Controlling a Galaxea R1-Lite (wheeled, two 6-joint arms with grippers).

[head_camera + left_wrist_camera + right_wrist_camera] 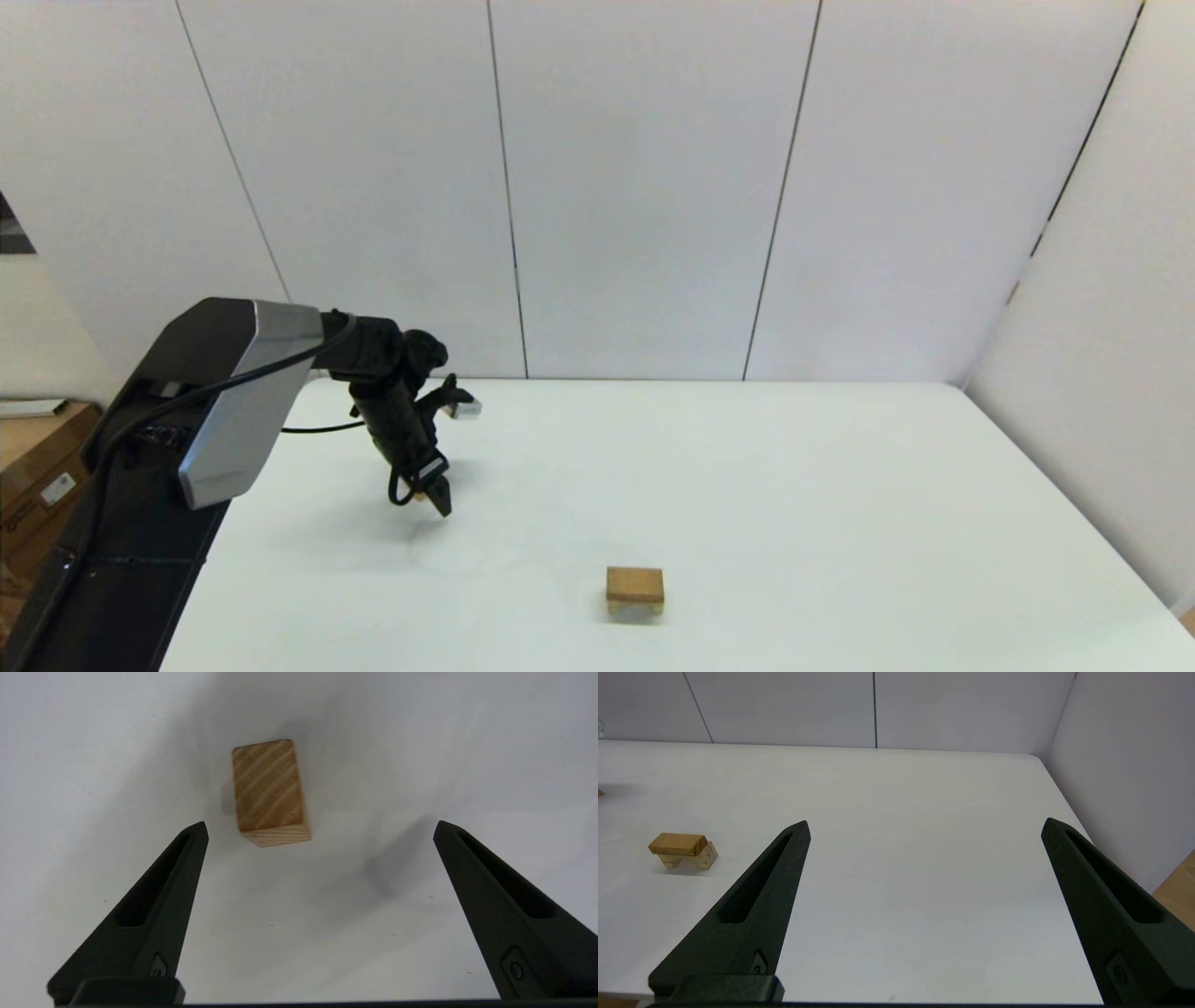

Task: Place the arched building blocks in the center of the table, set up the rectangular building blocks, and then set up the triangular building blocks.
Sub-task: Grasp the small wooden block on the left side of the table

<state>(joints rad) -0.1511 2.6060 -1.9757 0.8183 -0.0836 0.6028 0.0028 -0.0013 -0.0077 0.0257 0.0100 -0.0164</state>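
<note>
The arched block [636, 609] stands near the middle of the table [794, 485], hollow side down. The darker rectangular slab [635, 584] lies flat on top of it; the right wrist view shows the slab [677, 843] resting on the arched block [701, 857]. At the table's left, a small tan block, apparently the triangular one [270, 794], lies on the white surface. My left gripper [321, 823] hangs open just above it, with the block beyond its fingertips and touching neither. In the head view this gripper [437, 495] points steeply down. My right gripper [927, 821] is open and empty.
White wall panels close off the back and right side of the table. A cardboard box [37, 476] sits off the table's left edge. The table's rounded far right corner [1034, 757] shows in the right wrist view.
</note>
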